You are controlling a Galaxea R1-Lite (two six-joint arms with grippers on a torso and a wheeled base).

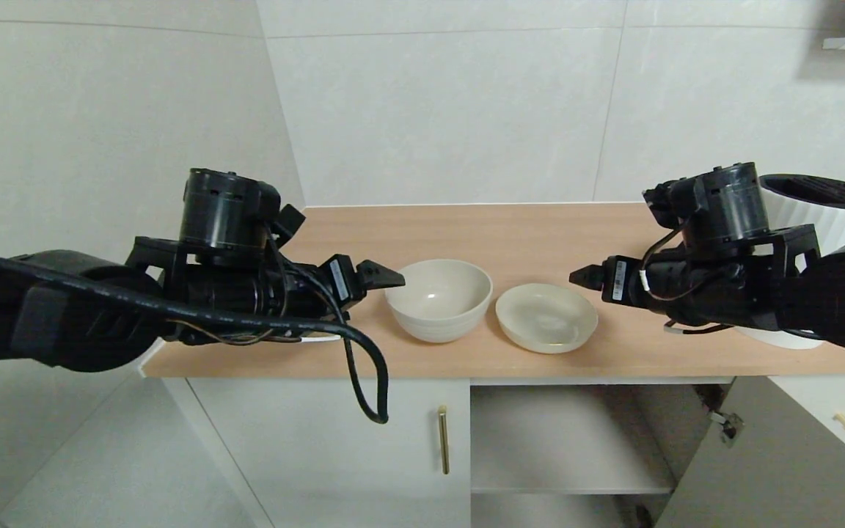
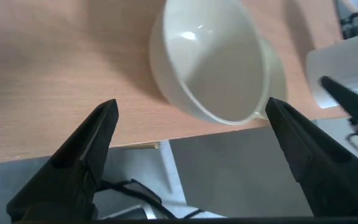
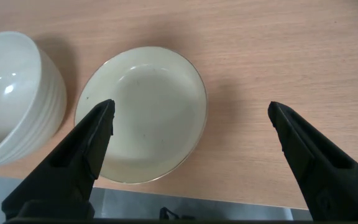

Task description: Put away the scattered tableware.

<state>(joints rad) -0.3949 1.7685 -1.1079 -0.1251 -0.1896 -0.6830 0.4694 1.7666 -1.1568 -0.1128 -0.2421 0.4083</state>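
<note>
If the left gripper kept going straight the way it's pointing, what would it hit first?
Most likely the deep white bowl, which sits just ahead of the open left gripper and in line with it. The shallow dish lies beyond. Height is unclear, so it may catch only the rim.

A white ribbed cylinder (image 1: 833, 220), perhaps a bin, stands on the wooden counter (image 1: 525, 235) just behind the right gripper (image 1: 576, 277). Below that gripper is an open cabinet (image 1: 562, 429); a brass handle (image 1: 443, 438) hangs below the left gripper (image 1: 393, 277).
</note>
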